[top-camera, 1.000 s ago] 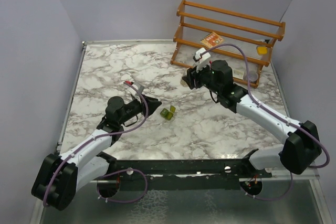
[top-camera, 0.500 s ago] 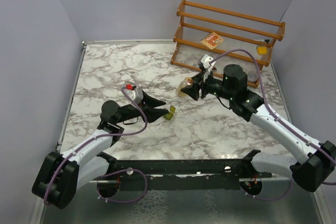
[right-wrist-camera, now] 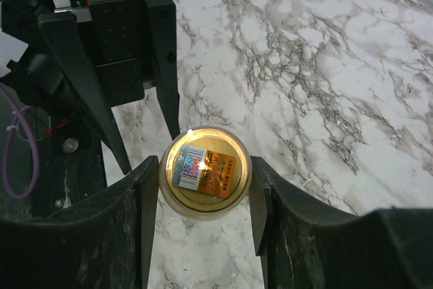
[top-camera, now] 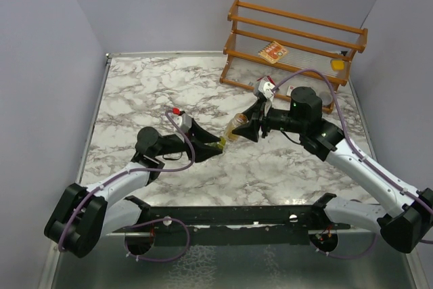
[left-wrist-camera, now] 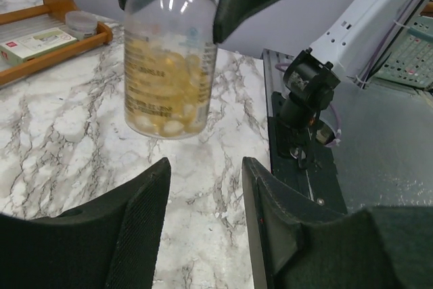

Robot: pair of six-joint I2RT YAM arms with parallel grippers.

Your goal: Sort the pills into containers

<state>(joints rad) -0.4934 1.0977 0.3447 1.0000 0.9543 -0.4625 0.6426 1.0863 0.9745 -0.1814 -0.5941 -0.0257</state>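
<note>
A clear bottle [top-camera: 235, 130] with yellow pills [left-wrist-camera: 166, 109] inside hangs tilted above the marble, its mouth toward my right gripper [top-camera: 246, 128]. That gripper is shut on it near the neck. From the right wrist I see the bottle's labelled top [right-wrist-camera: 205, 179] clamped between both fingers [right-wrist-camera: 135, 235]. My left gripper [top-camera: 211, 143] is open, with bare table between its fingers [left-wrist-camera: 142, 221], just below and in front of the bottle [left-wrist-camera: 169, 52]. Only a sliver of the olive-green pill box [top-camera: 218, 144] shows at the left fingertips. It is out of both wrist views.
A wooden rack [top-camera: 298, 38] stands at the back right, holding a red-and-white carton [top-camera: 272, 51] and a yellow block [top-camera: 337, 65]. A small clear cap [left-wrist-camera: 81, 24] sits on its lower shelf. Purple walls close in the table on three sides.
My right arm has moved up and away from the rack with the bottle, tilting it toward the left gripper. My left gripper has reached forward to the pill box and opened wider.
</note>
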